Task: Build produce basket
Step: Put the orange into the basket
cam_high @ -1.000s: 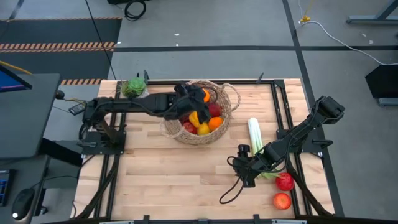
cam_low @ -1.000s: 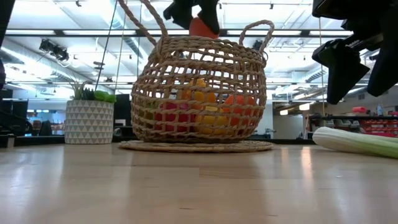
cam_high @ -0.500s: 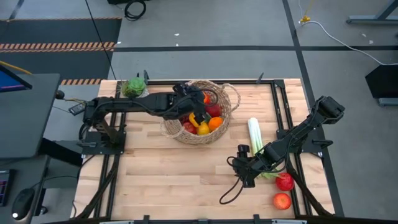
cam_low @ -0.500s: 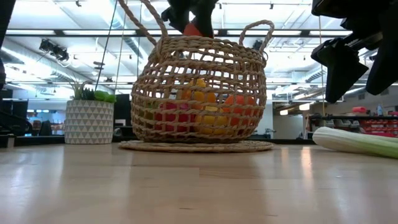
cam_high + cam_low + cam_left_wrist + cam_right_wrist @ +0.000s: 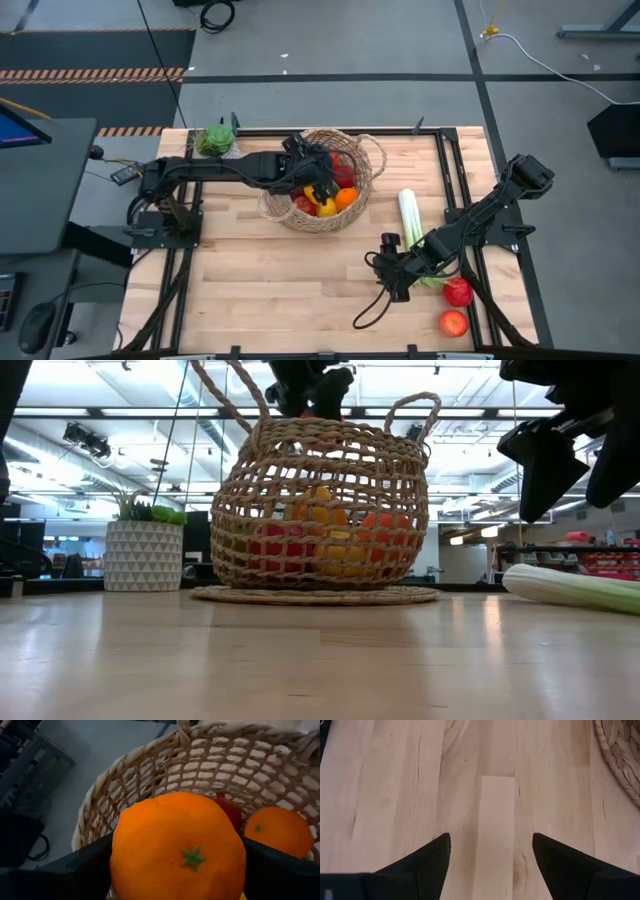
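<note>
Left gripper (image 5: 318, 180) dipped lower into basket (image 5: 365, 170), orange (image 5: 177, 855) between fingers.

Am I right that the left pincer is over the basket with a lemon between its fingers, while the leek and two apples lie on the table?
Not quite: the left pincer has an orange, not a lemon, between its fingers, as the left wrist view shows. The rest stands: it is over the basket, and the leek and two apples lie on the table.

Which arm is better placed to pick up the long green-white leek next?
Likely the right. Its gripper hangs open and empty beside the long green-white leek, while the left gripper is over the round woven wicker basket with an orange between its fingers.
</note>
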`<action>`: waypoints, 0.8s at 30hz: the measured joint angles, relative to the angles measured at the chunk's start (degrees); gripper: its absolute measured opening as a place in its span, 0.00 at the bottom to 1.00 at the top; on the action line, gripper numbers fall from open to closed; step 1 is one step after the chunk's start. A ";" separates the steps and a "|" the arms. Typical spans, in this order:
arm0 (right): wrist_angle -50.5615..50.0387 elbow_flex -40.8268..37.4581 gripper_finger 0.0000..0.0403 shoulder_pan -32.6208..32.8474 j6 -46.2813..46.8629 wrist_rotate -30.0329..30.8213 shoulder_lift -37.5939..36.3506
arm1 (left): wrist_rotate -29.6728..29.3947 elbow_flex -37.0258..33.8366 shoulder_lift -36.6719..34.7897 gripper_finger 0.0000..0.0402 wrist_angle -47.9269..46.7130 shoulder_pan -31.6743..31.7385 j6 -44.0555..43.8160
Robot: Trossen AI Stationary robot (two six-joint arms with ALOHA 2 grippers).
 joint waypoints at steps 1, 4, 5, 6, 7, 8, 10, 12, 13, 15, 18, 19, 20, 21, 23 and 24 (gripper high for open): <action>0.01 0.00 0.71 0.00 -0.01 0.00 0.00 | -0.15 0.00 0.00 0.88 -0.07 0.02 0.25; 0.17 0.00 0.71 0.00 -0.06 0.00 0.00 | -0.31 0.00 0.00 0.88 0.04 0.30 1.80; 0.19 0.00 0.71 0.00 -0.29 0.00 0.00 | -0.31 0.00 0.00 0.88 0.02 0.39 2.55; 0.22 0.00 0.71 0.00 -0.48 0.02 0.00 | -0.32 0.00 0.00 0.88 -0.01 0.59 2.85; 0.18 0.00 0.71 -0.02 -0.61 0.01 0.00 | -0.33 0.00 0.00 0.88 0.01 0.71 2.94; 0.19 0.00 0.71 0.00 -0.64 0.00 0.00 | -0.39 0.00 0.00 0.88 0.01 0.75 2.93; 0.19 0.00 0.71 0.00 -0.65 0.02 0.00 | -0.38 0.00 0.00 0.88 -0.01 0.75 2.90; 0.20 0.00 0.71 0.00 -0.80 0.00 0.00 | -0.42 0.00 0.00 0.88 0.08 0.59 2.94; 0.20 0.00 0.71 0.00 -0.84 0.02 0.00 | -0.40 0.00 0.00 0.88 0.08 0.51 2.94; 0.19 0.00 0.71 0.00 -0.84 0.01 0.00 | -0.39 0.00 0.00 0.88 0.03 0.23 2.96; 0.18 0.00 0.71 0.00 -1.01 0.89 0.00 | -0.16 0.00 0.00 0.88 -0.11 -0.03 2.94; 0.20 0.00 0.71 0.00 -1.04 1.65 0.00 | -0.17 0.00 0.00 0.88 -0.43 -0.18 2.96; 0.24 0.00 0.71 0.00 -1.06 2.37 0.00 | -0.15 0.00 0.00 0.88 -0.90 -0.33 3.20; 0.34 0.00 0.71 -0.02 -1.04 2.92 -0.02 | -0.17 0.00 0.00 0.88 -1.39 -0.59 3.89; 0.30 0.55 0.71 -0.25 -1.06 3.30 -0.25 | -0.17 0.00 0.00 0.88 -3.31 -1.15 6.82; 0.25 1.26 0.70 -0.46 -1.06 3.52 -0.35 | -0.19 0.00 0.00 0.88 -4.33 -1.46 8.72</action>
